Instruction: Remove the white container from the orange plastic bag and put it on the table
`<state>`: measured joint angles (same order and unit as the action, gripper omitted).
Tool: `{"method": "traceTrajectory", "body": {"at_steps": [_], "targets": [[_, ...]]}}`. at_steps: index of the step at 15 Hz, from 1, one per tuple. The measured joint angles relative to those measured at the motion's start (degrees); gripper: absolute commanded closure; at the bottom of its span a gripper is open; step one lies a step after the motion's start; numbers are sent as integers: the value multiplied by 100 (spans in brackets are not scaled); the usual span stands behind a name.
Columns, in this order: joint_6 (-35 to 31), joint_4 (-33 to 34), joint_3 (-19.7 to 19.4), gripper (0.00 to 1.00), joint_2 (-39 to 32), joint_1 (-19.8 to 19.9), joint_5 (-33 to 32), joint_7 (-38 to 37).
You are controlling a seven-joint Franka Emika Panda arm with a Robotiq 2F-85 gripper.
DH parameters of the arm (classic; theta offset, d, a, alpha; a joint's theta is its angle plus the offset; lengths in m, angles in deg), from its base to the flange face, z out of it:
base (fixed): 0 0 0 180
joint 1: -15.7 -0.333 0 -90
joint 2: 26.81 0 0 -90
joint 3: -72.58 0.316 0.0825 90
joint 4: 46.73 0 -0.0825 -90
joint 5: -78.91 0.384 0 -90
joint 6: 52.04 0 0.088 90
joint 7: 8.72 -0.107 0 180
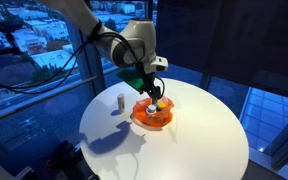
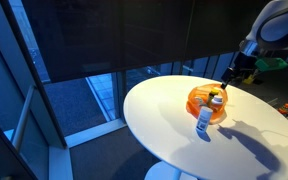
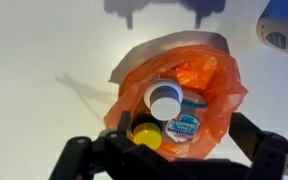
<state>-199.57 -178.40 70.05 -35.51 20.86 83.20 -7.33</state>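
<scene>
Directly above the orange plastic bag (image 3: 199, 75) hangs the pincer (image 3: 174, 160), its jaws spread wide and holding nothing. Inside the bag lies the white container (image 3: 174, 112), beside what looks like a yellow lid (image 3: 144, 133). A small bottle (image 1: 120, 102) stands apart on the desk (image 1: 204, 140).

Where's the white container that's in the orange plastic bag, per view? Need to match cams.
In an exterior view: white plastic container at centre frame, inside the orange plastic bag.
In an exterior view: container right of centre, in the bag.
Wrist view: container at centre, round cap towards the camera.
Shared landmark: small pale bottle standing beside the bag.
</scene>
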Motion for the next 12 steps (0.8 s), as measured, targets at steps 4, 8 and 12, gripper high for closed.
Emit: {"method": "traceTrajectory", "body": {"at_steps": [4,8,12], "targets": [[-260,7,0,0,-309,0,0,3],[-661,92,0,0,-701,0,0,97],[-992,255,17,0,-1046,2,-1,265]]}}
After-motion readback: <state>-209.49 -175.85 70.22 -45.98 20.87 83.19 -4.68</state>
